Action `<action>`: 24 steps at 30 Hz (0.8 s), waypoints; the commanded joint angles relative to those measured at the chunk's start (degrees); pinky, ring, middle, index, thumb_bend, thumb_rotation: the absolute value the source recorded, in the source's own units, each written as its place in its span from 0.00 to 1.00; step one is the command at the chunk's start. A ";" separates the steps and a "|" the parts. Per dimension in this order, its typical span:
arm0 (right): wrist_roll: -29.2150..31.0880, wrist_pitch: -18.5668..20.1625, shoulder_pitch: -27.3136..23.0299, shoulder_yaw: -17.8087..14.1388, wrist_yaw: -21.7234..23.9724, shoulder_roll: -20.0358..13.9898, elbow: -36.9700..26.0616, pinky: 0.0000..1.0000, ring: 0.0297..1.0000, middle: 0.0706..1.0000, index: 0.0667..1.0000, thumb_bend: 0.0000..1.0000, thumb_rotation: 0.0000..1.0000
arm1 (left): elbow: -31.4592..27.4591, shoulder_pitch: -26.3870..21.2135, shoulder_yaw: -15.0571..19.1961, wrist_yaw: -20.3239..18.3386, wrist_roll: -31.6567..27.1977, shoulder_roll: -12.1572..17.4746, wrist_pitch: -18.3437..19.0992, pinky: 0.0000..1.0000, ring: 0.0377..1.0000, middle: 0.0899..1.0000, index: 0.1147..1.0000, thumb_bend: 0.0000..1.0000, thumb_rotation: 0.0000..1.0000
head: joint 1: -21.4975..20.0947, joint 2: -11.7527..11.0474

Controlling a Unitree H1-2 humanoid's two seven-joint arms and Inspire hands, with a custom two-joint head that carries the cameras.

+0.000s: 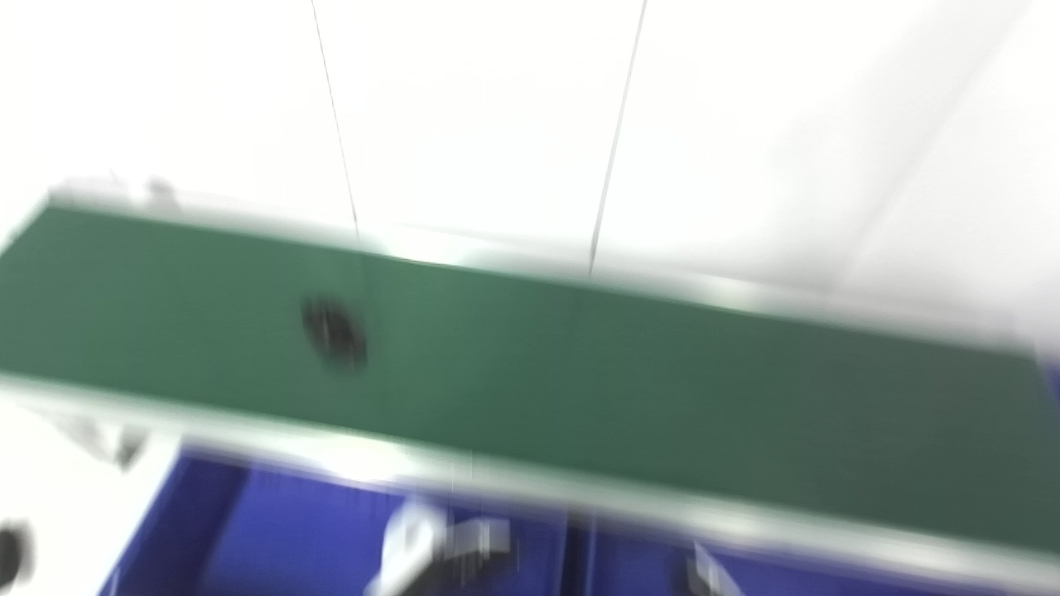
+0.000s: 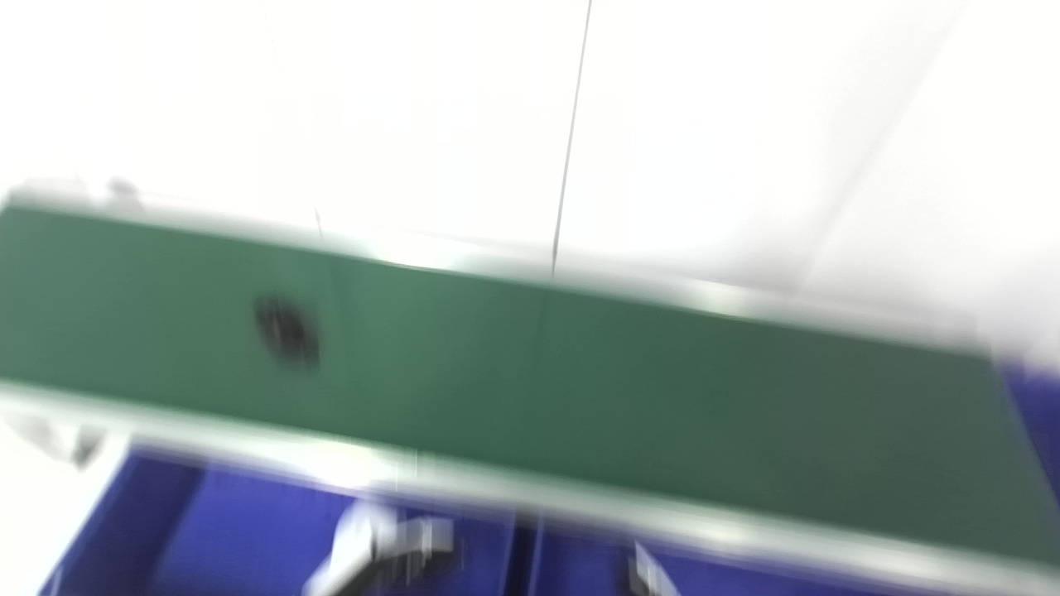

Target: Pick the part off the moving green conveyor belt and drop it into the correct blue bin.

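Both views are heavily motion-blurred. The green conveyor belt (image 1: 629, 381) runs across the picture, sloping down to the right. A small dark round part (image 1: 334, 331) lies on its left half, also seen as the part (image 2: 286, 331). Below the belt's near rail are the blue bins (image 1: 273, 538). A pale and dark smear that looks like my left hand (image 1: 439, 550) rises from the bottom edge over the left bin, well short of the part. A smaller pale tip, apparently my right hand (image 1: 704, 575), shows at the bottom edge. The blur hides how the fingers of either hand stand.
A silver rail (image 1: 580, 488) edges the belt on the near side. A divider (image 1: 580, 555) separates the two blue bins. White wall panels with thin dark seams fill the background. A dark blurred object (image 1: 12, 553) sits at the lower left edge.
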 commanded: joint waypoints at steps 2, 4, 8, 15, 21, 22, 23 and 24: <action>0.49 -3.37 -0.46 -0.13 -1.04 -0.09 -0.31 0.71 0.80 0.82 0.89 0.91 0.25 | -0.24 -0.97 -0.05 1.19 -0.04 0.00 -1.90 0.72 0.76 0.77 0.75 0.94 0.37 | 0.09 -0.24; 0.24 -3.38 -0.41 -0.17 -1.08 -0.04 -0.25 0.71 0.80 0.82 0.89 0.90 0.26 | 0.00 -1.02 -0.14 1.25 -0.16 -0.01 -1.90 0.72 0.76 0.77 0.75 0.94 0.37 | 0.06 -0.86; -0.27 -3.41 -0.43 0.07 -1.65 -0.03 0.01 0.71 0.80 0.82 0.90 0.90 0.25 | 0.02 -1.20 -0.56 1.41 -0.20 0.25 -1.90 0.71 0.75 0.77 0.75 0.92 0.37 | -0.68 -0.98; 0.35 -3.40 -0.39 0.75 -2.51 -0.08 -0.35 0.70 0.78 0.81 0.89 0.90 0.24 | -0.18 -1.16 -0.56 1.30 -0.64 0.52 -1.90 0.70 0.74 0.76 0.74 0.92 0.35 | -1.10 -0.48; 0.54 -3.43 -0.17 1.47 -5.39 -0.04 -1.00 0.66 0.75 0.78 0.86 0.91 0.26 | -0.38 -1.11 -0.51 1.30 -0.48 0.75 -1.90 0.70 0.74 0.75 0.74 0.94 0.36 | -1.73 0.41; 0.44 -3.43 -0.13 1.72 -6.10 -0.07 -1.25 0.66 0.74 0.77 0.85 0.91 0.25 | -0.51 -1.10 -0.53 1.32 -0.43 0.84 -1.90 0.70 0.74 0.76 0.74 0.93 0.36 | -1.73 0.41; 0.70 -3.43 0.00 1.99 -6.61 -0.12 -1.67 0.66 0.74 0.77 0.84 0.91 0.25 | -0.81 -0.99 -0.60 1.30 -0.25 1.03 -1.90 0.70 0.74 0.76 0.74 0.93 0.36 | -2.44 0.79; 1.25 -3.44 0.16 2.41 -7.14 -0.23 -2.24 0.66 0.73 0.76 0.84 0.91 0.24 | -1.22 -0.81 -0.54 1.03 -0.29 1.22 -1.90 0.70 0.74 0.76 0.74 0.93 0.37 | -3.49 1.27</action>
